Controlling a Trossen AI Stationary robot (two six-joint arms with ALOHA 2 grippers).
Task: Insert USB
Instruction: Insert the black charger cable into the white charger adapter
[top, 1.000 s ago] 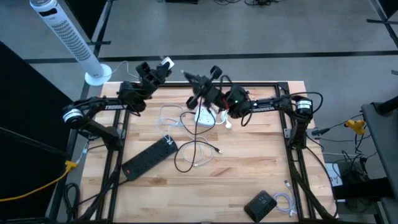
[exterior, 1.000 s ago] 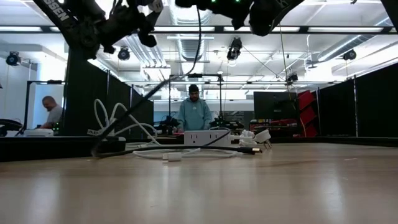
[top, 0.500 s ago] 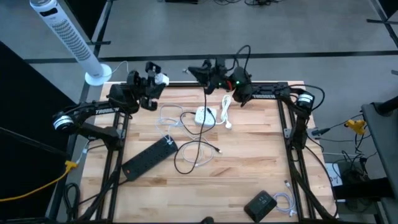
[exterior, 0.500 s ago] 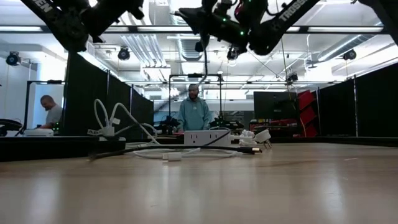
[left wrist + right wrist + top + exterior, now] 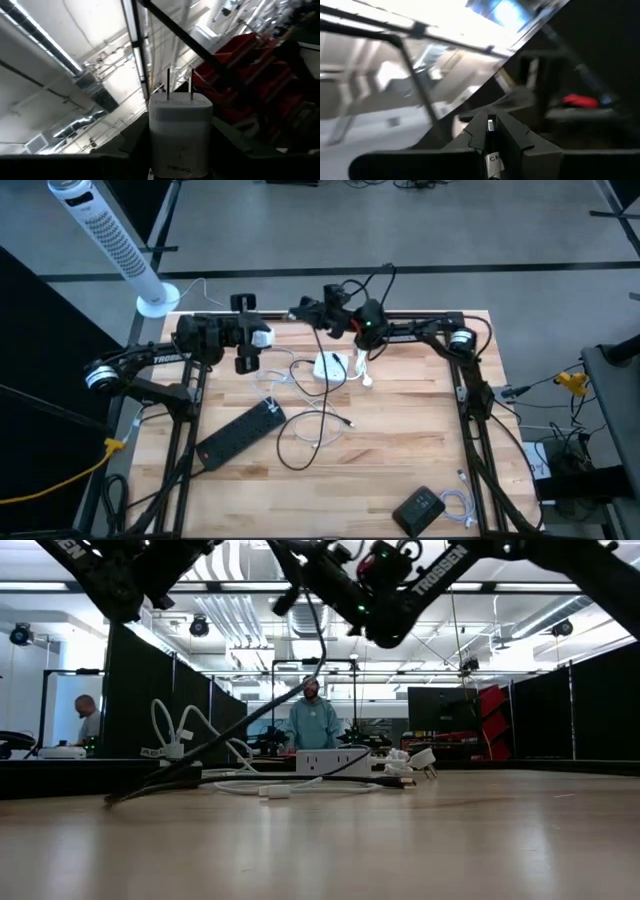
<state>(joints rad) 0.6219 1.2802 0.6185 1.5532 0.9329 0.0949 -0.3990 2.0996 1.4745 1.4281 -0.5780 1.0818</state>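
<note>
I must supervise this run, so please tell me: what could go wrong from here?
1. The left claw holds the white charger and the right claw pinches the USB plug, both in the air: a small misalignment may jam the plug.
2. The black cable hangs down among loose cables; it may snag and drag them.

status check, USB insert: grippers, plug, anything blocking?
Left gripper holds white charger, prongs pointing away. Right gripper shut on USB plug, black cable trailing to table. Both raised, not yet mated. Nothing between them.
</note>
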